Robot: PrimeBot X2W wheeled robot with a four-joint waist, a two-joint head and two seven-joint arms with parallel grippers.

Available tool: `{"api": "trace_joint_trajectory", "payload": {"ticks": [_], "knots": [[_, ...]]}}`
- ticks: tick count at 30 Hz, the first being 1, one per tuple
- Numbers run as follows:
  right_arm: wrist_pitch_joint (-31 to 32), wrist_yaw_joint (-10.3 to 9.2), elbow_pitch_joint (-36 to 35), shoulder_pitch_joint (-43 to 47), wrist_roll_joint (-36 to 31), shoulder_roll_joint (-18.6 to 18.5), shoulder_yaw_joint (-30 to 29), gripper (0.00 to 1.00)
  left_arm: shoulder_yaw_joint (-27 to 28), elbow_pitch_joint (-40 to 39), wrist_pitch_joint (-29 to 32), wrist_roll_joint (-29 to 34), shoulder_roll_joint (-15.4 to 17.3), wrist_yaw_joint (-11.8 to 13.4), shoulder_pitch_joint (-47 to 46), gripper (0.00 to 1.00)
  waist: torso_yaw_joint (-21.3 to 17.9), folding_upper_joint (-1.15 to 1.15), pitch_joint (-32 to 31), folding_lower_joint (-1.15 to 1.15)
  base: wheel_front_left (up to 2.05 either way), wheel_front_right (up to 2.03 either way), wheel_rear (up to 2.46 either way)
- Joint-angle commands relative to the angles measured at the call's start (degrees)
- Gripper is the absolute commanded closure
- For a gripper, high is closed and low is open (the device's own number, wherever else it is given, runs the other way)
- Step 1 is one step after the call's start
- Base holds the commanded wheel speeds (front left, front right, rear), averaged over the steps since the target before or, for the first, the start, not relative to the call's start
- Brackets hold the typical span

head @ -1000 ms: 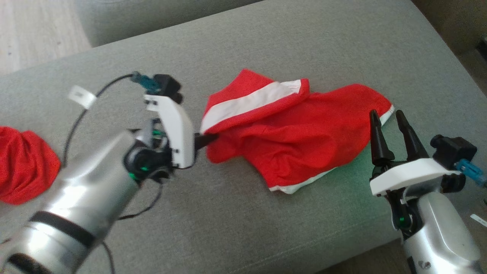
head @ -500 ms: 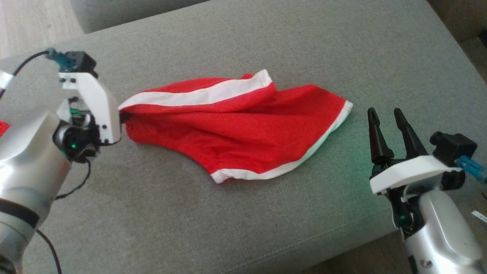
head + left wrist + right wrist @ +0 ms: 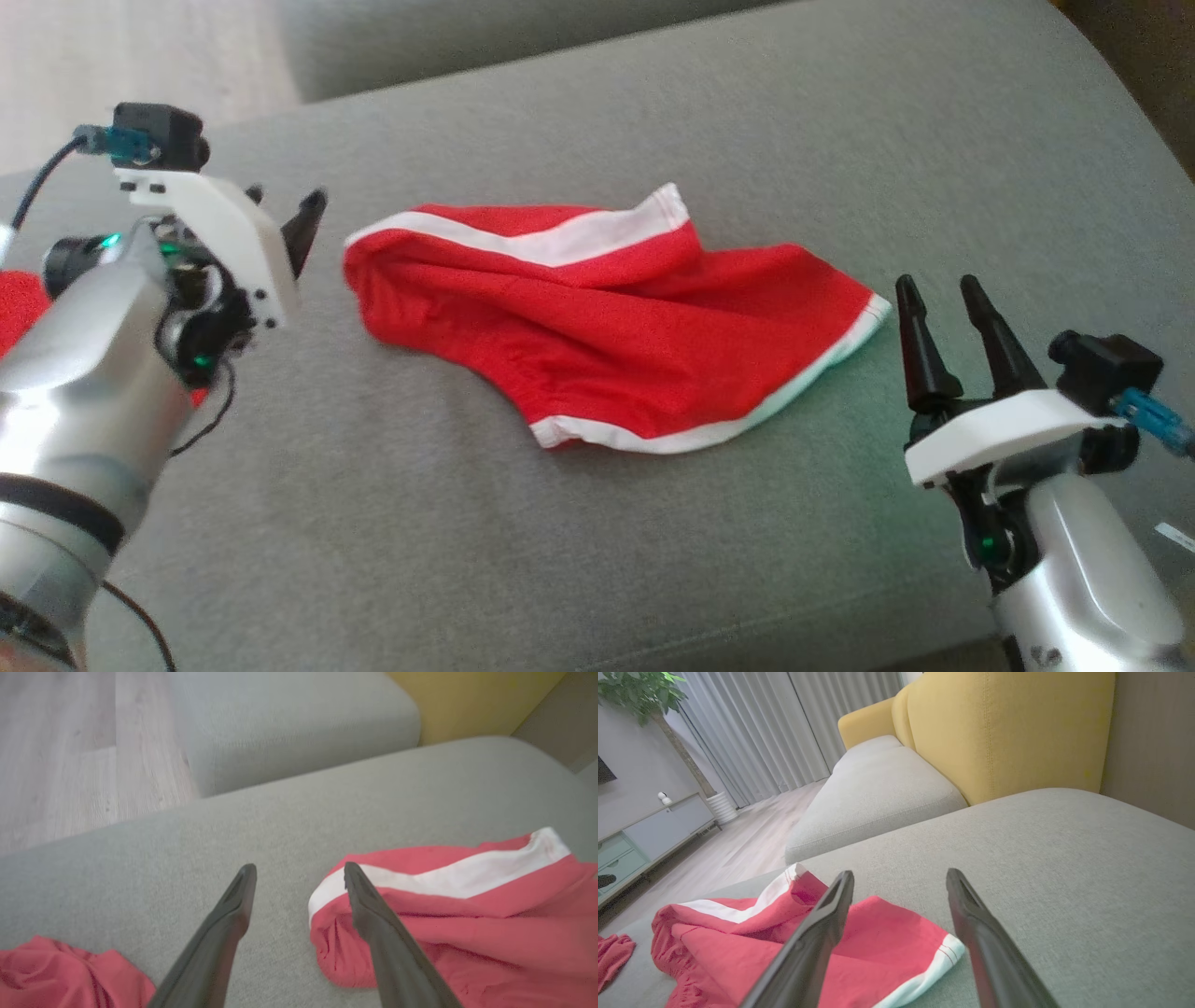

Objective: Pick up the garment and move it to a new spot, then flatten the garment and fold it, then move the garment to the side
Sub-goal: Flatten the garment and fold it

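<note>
Two open, empty grippers flank the garment point(image 3: 607, 327), rumpled on the grey cushion point(image 3: 747, 121): my left gripper point(image 3: 285, 198) just beside one end, my right gripper point(image 3: 936, 285) beside the other (long axis runs between us).

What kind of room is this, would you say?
Most likely a home living room. The garment lies on a grey sofa seat with a yellow backrest behind it, and beyond are long curtains, a low cabinet and a potted plant.
</note>
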Motion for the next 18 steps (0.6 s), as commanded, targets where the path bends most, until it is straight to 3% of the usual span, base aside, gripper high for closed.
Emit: {"api": "trace_joint_trajectory", "payload": {"ticks": [1, 5, 8, 11, 12, 18], "knots": [[-0.18, 0.43, -2.41, 0.16, -0.51, -0.92, 0.42, 0.0, 2.19, -2.44, -4.11, 0.67, 1.39, 0.79, -1.82, 0.0, 2.22, 0.0, -2.07, 0.0, 0.0, 0.0, 0.0], [-0.48, 0.43, -3.49, 1.99, -0.74, -0.97, 0.12, 0.0, 4.41, -7.33, -15.83, 1.34, 0.5, 4.94, 2.37, 0.0, 4.3, 0.0, -4.03, 0.0, 0.0, 0.0, 0.0], [-1.11, 0.43, -4.48, 3.41, -0.92, -1.03, -0.26, 0.0, 5.73, -13.04, -20.6, 2.58, 0.82, 8.75, 6.79, 0.0, 5.42, 0.0, -4.98, 0.0, 0.0, 0.0, 0.0], [-1.81, 0.43, -4.97, 4.81, -1.04, -1.36, -0.12, 0.0, 9.11, -20.62, -21.8, 5.21, 2.0, 13.92, 11.72, 0.0, 6.47, 0.0, -5.41, 0.0, 0.0, 0.0, 0.0], [-1.81, 0.43, -4.97, 4.81, -1.04, -1.36, -0.12, 0.0, 9.11, -20.62, -21.8, 5.21, 2.0, 13.92, 11.72, 0.0, 6.47, 0.0, -5.41, 0.0, 0.0, 0.0, 0.0], [-5.09, 0.43, -5.52, 7.06, -1.92, -2.71, 0.36, 0.0, 22.56, -42.66, -21.89, 18.84, 1.59, 23.46, 27.99, 0.0, 7.67, 0.0, -5.73, 0.0, 0.0, 0.0, 0.0]]}}
